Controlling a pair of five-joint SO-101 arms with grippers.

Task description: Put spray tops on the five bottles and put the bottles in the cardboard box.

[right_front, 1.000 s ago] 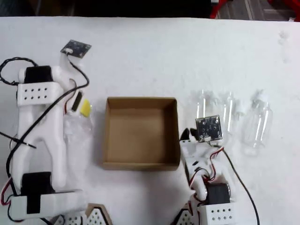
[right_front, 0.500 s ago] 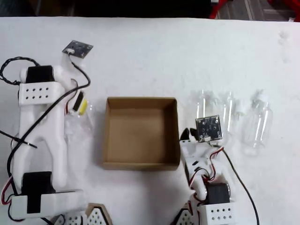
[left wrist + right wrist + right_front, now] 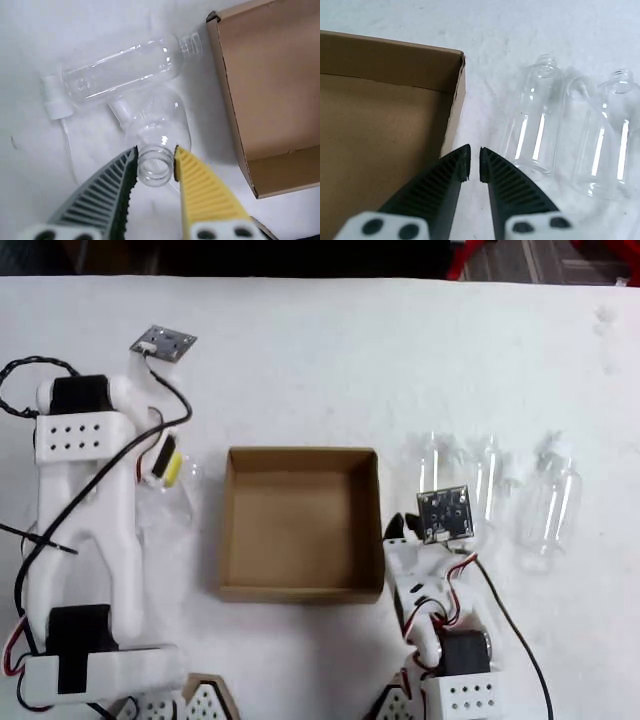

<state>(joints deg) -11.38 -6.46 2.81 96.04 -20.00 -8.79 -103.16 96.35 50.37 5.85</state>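
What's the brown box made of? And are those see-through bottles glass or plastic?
The box looks like plain brown cardboard with a matte finish: dull surface, folded corners, thin walls with raw edges. The bottles are clear and glossy, with bright streaks of reflected light and threaded necks. They are probably thin plastic, though glass cannot be ruled out from looks alone.

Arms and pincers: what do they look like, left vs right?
Left arm and right arm: white plastic, black servos, black cables, red wires. Left pincer: ribbed fingers, one grey, one yellow. Right pincer: both black, ribbed.
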